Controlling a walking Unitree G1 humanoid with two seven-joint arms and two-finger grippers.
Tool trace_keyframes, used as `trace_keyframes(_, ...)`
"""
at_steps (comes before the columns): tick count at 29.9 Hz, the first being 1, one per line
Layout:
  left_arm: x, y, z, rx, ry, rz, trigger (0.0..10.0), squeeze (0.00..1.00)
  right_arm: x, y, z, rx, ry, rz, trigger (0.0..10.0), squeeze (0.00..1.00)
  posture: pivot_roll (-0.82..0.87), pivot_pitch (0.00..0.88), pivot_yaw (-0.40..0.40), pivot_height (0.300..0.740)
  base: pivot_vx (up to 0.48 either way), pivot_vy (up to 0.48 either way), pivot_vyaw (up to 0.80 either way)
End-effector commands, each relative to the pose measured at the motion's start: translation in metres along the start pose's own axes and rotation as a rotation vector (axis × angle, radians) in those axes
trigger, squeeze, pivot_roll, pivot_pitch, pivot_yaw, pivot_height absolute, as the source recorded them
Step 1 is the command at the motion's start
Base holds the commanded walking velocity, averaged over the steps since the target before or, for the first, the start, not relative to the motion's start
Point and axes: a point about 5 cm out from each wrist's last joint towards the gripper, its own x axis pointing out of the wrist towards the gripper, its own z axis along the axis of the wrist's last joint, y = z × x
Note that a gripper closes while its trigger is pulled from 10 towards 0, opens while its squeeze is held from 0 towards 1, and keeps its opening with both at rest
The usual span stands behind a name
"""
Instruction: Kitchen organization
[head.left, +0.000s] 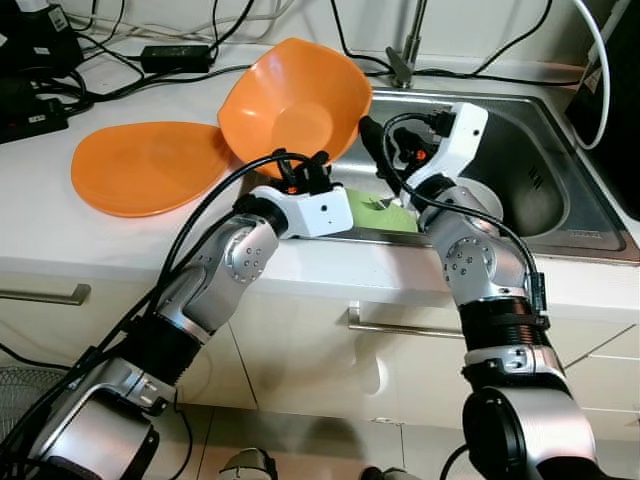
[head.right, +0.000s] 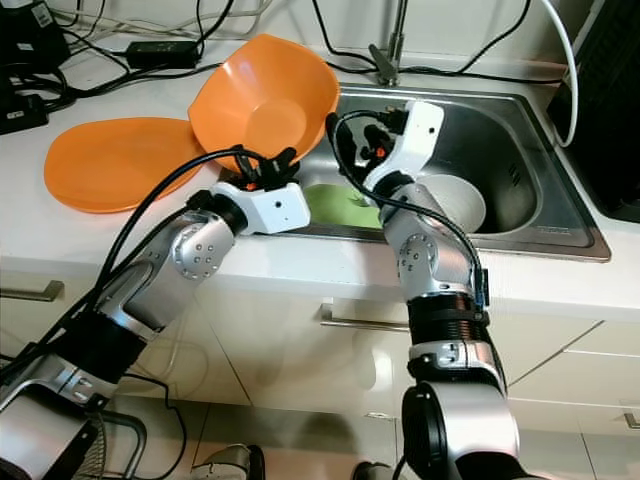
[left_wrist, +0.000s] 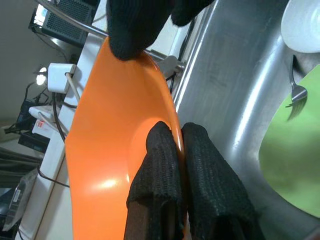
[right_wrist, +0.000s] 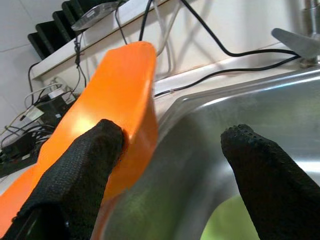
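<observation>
An orange bowl (head.left: 295, 100) is tipped on its side over the left edge of the steel sink (head.left: 530, 130). My left gripper (left_wrist: 179, 132) is shut on its lower rim, one finger inside and one outside. My right gripper (right_wrist: 172, 135) is open at the bowl's sink-side rim; one fingertip (right_wrist: 102, 142) touches the rim and the other hangs over the basin. An orange plate (head.left: 145, 165) lies flat on the white counter to the bowl's left. In the sink lie a green plate (head.right: 335, 205) with a fork (left_wrist: 296, 85) on it and a white bowl (head.right: 455, 200).
The faucet (head.left: 405, 60) stands behind the sink. Black cables and a power adapter (head.left: 175, 57) run along the back of the counter. A dark appliance (head.left: 615, 110) stands at the far right. Cabinet drawers with metal handles (head.left: 400, 328) are below the counter.
</observation>
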Motion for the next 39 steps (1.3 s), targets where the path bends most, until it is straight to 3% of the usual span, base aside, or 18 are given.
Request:
trace_keyframes(1, 0.003, 0.006, 0.012, 0.035, -0.061, 0.005, 10.0, 0.0, -0.001, 0.003, 0.0, 0.021, 0.001, 0.017, 10.0, 0.0, 0.06, 0.054, 0.01, 0.74, 0.0, 0.0, 0.0)
trace_keyframes(16, 0.004, 0.004, 0.023, 0.033, -0.123, -0.01, 10.0, 0.0, 0.0, 0.005, -0.001, 0.031, 0.005, 0.015, 10.0, 0.0, 0.07, 0.06, 0.007, 0.74, 0.0, 0.0, 0.0)
trace_keyframes(17, 0.004, 0.004, 0.023, 0.035, -0.125, -0.01, 10.0, 0.0, 0.0, 0.005, -0.001, 0.03, 0.003, 0.013, 8.4, 0.0, 0.07, 0.06, 0.007, 0.74, 0.0, 0.0, 0.0)
trace_keyframes(18, 0.004, 0.005, 0.023, 0.037, -0.127, -0.009, 10.0, 0.0, 0.0, 0.005, -0.001, 0.028, 0.003, 0.011, 0.0, 0.0, 0.07, 0.061, 0.006, 0.74, 0.0, 0.0, 0.0)
trace_keyframes(39, 0.003, 0.009, 0.023, 0.108, -0.138, 0.019, 10.0, 0.0, 0.001, 0.004, -0.002, 0.016, 0.011, 0.001, 0.0, 0.0, 0.07, 0.067, 0.002, 0.74, 0.0, 0.0, 0.0)
